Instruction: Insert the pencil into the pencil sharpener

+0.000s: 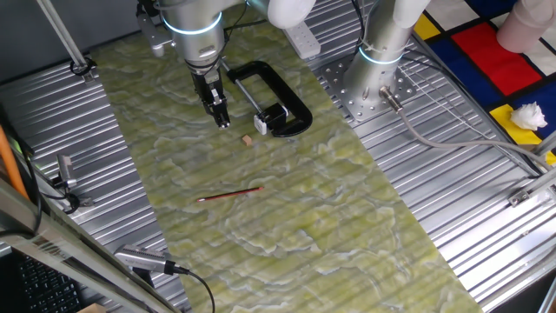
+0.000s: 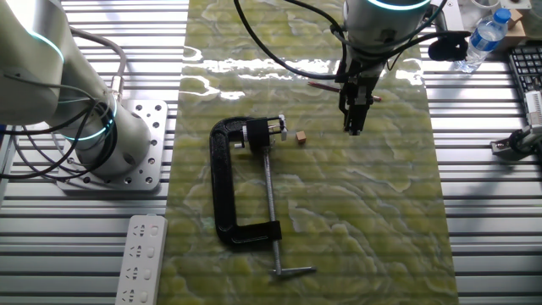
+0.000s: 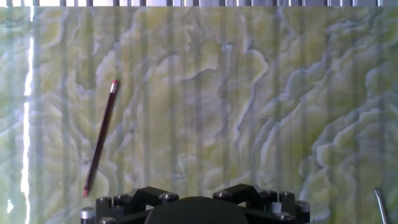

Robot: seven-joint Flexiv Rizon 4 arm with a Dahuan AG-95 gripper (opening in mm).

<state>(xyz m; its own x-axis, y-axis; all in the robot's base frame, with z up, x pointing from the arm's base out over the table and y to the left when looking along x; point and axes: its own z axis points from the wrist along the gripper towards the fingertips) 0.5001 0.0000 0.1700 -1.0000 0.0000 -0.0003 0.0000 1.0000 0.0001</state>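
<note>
One pencil [image 1: 230, 194] lies flat on the green marbled mat [image 1: 330, 217], alone in the open middle stretch, well apart from the gripper [image 1: 219, 117] and touching nothing. In the hand view it runs at a slant, its pinkish end toward the top and its tip toward the bottom, with bare mat on all sides. In the other fixed view both ends of the pencil show, with only its middle hidden behind the gripper.

The gripper hangs above the mat with fingers pointing down and nothing between them; the fingers are fully open.

Just beside it sits one small tan block [image 1: 248, 139], next to the screw head of one black clamp [image 1: 269, 100], which lies flat near the mat's long edge by the arm's base plate [image 1: 356, 87]. One white power strip [image 2: 140, 258] rests on the ribbed metal table [image 1: 469, 226] beyond that edge. One water bottle [image 2: 484, 38] stands near a corner; its label is too small to read. No writing is legible anywhere.
</note>
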